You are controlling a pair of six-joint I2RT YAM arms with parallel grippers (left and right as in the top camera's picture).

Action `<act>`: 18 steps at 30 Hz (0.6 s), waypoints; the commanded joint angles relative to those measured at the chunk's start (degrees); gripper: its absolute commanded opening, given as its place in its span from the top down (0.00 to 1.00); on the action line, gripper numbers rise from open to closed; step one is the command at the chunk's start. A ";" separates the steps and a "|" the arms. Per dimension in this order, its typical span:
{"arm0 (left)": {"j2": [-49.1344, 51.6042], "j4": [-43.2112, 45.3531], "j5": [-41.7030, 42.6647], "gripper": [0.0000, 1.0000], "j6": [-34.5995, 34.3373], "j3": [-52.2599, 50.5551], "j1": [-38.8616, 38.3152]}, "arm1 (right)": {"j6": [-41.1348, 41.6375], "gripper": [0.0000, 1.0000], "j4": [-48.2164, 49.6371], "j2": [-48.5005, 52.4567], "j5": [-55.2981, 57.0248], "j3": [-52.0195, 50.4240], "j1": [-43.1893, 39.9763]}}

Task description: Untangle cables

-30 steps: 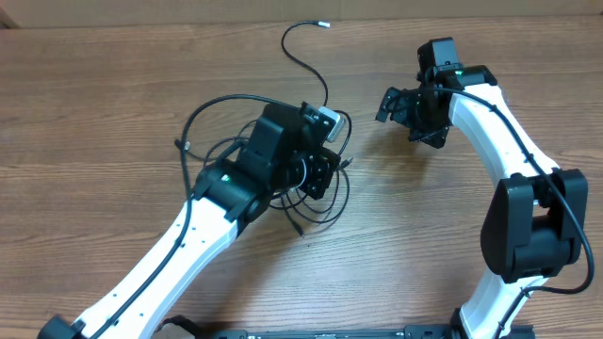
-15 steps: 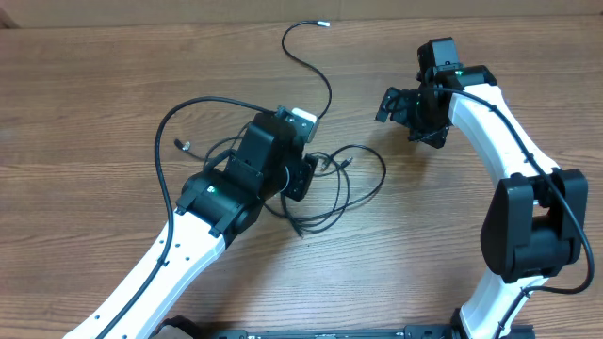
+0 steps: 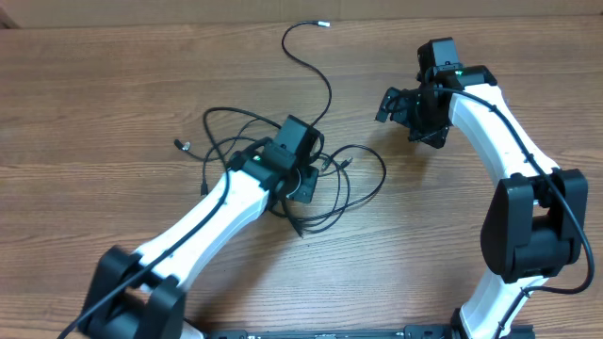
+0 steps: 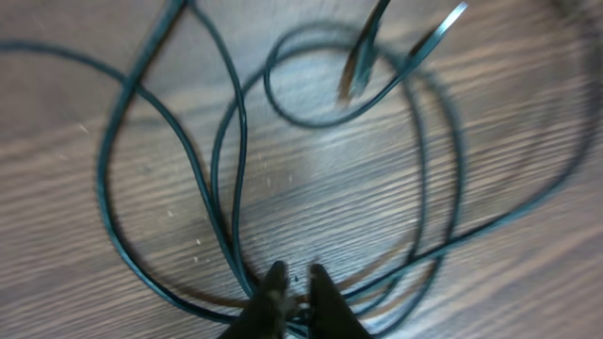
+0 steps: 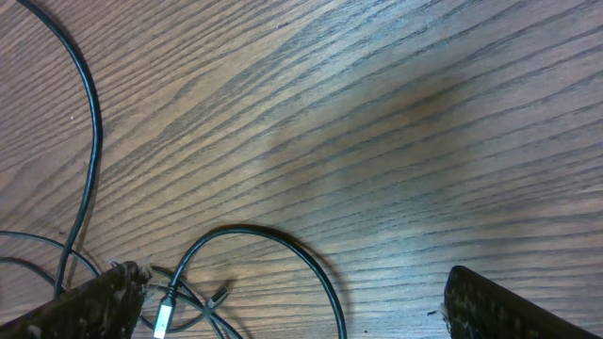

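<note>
The left gripper (image 4: 292,290) is pinched together on strands of the thin black flexible cables (image 4: 241,141). Their loops fan out ahead of it on the brown wooden desk (image 3: 94,94), likely for dragging apart. The right gripper (image 5: 292,278) hovers spread wide, just beyond the loops.

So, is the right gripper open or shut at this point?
Open. In the right wrist view the right gripper has its fingers far apart at the lower corners; the cables lie below, unclamped.

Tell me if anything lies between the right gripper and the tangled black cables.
Nothing visible does: only bare wooden table lies between the open right gripper and the nearest loop of the thin black cables.
</note>
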 commanded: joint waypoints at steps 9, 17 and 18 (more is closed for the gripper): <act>10.67 2.36 -0.79 0.64 -1.79 0.68 0.57 | 0.00 0.00 0.17 -0.20 0.00 -0.15 0.13; 13.42 3.56 -0.96 0.63 -2.21 0.68 3.06 | 0.00 0.00 0.17 -0.20 0.00 -0.13 0.13; 13.51 3.56 -0.96 0.62 -2.21 0.68 3.26 | 0.00 0.00 0.17 -0.20 0.00 -0.15 0.13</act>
